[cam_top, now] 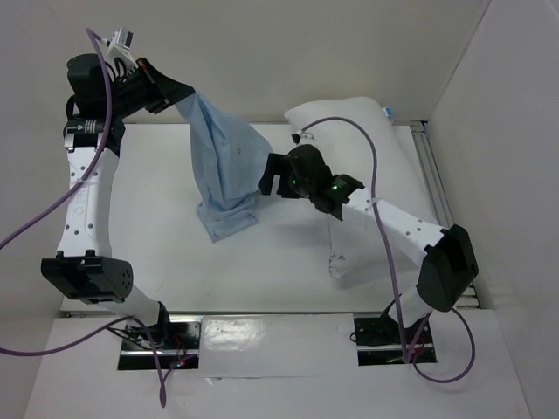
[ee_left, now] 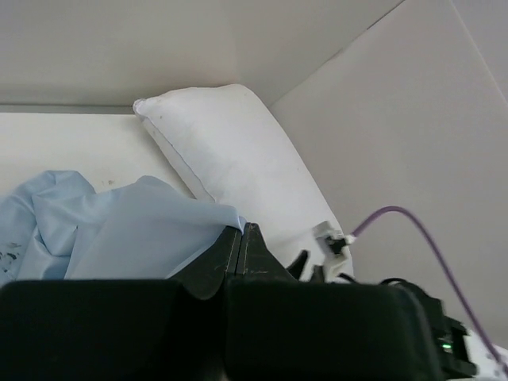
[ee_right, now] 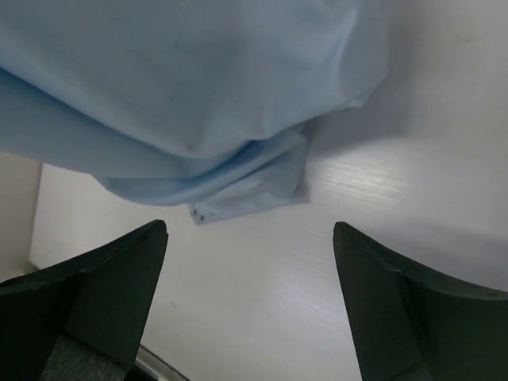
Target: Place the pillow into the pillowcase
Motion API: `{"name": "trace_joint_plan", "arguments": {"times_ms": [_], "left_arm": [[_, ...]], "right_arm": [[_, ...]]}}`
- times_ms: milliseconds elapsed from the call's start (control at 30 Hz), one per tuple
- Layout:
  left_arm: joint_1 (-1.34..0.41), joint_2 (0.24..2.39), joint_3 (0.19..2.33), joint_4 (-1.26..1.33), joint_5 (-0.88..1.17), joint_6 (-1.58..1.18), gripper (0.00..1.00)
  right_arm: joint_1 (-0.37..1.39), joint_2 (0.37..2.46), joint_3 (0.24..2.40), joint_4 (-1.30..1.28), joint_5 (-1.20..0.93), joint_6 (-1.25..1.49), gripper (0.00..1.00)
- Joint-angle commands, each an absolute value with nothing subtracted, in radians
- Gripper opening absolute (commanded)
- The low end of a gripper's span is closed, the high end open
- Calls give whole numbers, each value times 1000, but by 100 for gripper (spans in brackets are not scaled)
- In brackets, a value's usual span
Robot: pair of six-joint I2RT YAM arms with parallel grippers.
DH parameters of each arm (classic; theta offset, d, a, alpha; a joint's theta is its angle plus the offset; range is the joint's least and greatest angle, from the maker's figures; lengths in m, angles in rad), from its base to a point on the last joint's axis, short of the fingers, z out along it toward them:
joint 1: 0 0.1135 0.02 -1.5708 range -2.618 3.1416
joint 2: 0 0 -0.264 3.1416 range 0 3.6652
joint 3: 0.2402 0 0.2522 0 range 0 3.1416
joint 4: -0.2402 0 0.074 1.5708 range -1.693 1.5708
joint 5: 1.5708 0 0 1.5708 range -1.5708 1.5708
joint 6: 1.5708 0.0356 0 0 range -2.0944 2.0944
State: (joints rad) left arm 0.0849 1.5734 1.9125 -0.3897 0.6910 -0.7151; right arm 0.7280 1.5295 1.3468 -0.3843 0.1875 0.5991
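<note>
Left gripper [cam_top: 187, 94] is raised at far left, jaws pressed together pinching a top corner of the pillowcase [cam_top: 225, 166]. The light blue cloth hangs slanting down to the right, with its lower end crumpled on the table [cam_top: 157, 236] near the middle. Right gripper [cam_top: 266, 181] is just beside the cloth's right edge, well above the table, jaws spread wide with nothing between them. The pillow [cam_top: 349, 118] lies at far right along the right wall, apart from the pillowcase, its near part under the right arm. A purple cable [cam_top: 377, 175] loops over the pillow. A metal rail [cam_top: 432, 166] runs along the table's right edge. The table is white with faint grain, and plain white walls [cam_top: 306, 44] close in the far side and right.
</note>
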Motion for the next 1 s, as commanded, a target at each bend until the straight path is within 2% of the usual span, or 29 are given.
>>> {"name": "trace_joint_plan", "arguments": {"times_ms": [0, 133, 467, 633, 800, 833, 933, 967], "left_arm": [[92, 1487, 1859, -292, 681, -739, 0], [92, 1462, 1824, -282, 681, -739, 0], [92, 1443, 1824, -304, 672, -730, 0], [92, 1434, 1824, -324, 663, -721, 0], [92, 1434, 1833, -324, 684, -730, 0], [92, 1434, 1833, -324, 684, -730, 0], [92, 1424, 1833, -324, 675, -730, 0], [92, 1424, 1833, -324, 675, -730, 0]], "right_arm": [[725, 1554, 1149, 101, -48, 791, 92], [707, 1607, 1060, 326, -72, 873, 92], [687, 1893, 1160, 537, -195, 991, 92], [687, 1916, 1175, 650, -206, 982, 83], [678, 1933, 1167, 699, -215, 954, 60], [678, 1933, 1167, 709, -215, 945, 49], [666, 1913, 1167, 709, -224, 907, 31], [666, 1889, 1167, 709, -224, 907, 15]]}}
